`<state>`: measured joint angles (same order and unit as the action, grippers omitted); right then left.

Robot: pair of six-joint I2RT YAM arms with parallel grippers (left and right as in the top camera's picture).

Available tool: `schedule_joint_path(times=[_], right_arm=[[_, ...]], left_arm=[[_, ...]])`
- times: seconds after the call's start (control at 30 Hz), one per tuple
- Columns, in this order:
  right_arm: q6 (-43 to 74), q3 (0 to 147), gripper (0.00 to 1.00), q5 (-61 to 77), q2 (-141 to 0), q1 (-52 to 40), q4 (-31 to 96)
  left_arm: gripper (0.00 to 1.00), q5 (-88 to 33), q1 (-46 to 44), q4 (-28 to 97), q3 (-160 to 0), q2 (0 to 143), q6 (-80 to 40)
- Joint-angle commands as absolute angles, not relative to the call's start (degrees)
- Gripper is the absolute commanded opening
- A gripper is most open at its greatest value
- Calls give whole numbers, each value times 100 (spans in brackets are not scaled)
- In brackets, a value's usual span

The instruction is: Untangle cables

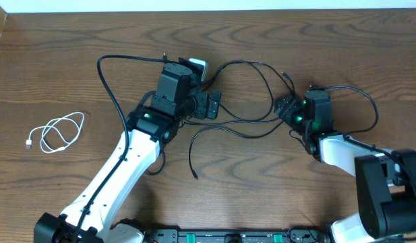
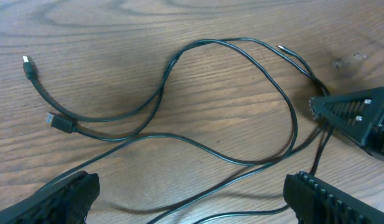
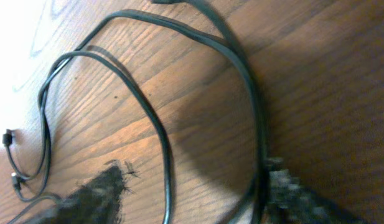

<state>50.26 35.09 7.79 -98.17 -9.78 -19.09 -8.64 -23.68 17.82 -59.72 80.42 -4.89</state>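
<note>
Thin black cables point(image 1: 243, 132) lie looped and crossing on the wooden table between my two grippers. In the left wrist view the black cables point(image 2: 179, 140) cross under the wide open left gripper point(image 2: 192, 200), with two plug ends at the left point(image 2: 58, 122). The left gripper point(image 1: 211, 104) hovers at the loops' left side and holds nothing. My right gripper point(image 1: 286, 108) is at the loops' right end; in its wrist view the open fingers point(image 3: 198, 199) straddle black cable strands point(image 3: 163, 143). A short white cable point(image 1: 56, 132) lies coiled apart at the far left.
Another black cord point(image 1: 108, 84) arcs round the left arm's far side. A loose black cable end point(image 1: 194, 172) lies near the table's front. The right gripper's tip point(image 2: 356, 115) shows at the right of the left wrist view.
</note>
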Motion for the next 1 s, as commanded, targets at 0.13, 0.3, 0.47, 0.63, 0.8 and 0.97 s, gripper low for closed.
schedule_joint_path(times=[0.13, 0.3, 0.47, 0.63, 0.8, 0.97], right_arm=[[5312, 3295, 37, 764, -10595, -941, -2316], [5400, 3295, 25, 607, -10608, -941, -2357], [5402, 3295, 1, 711, -10606, -934, -2386], [5400, 3295, 1, 878, -10604, -917, -2405], [4904, 3295, 1, 2027, -10468, -703, -2899], [4346, 3295, 1, 3260, -9832, -436, -3138]], left_arm=[[100, -849, -2370, 1796, -6023, 8053, -502], [100, -849, -2370, 1798, -6023, 8053, -499], [100, -849, -2370, 1796, -6023, 8053, -502], [99, -849, -2370, 1798, -6023, 8053, -502], [99, -849, -2370, 1798, -6023, 8053, -502], [99, -849, -2370, 1796, -6023, 8053, -499]])
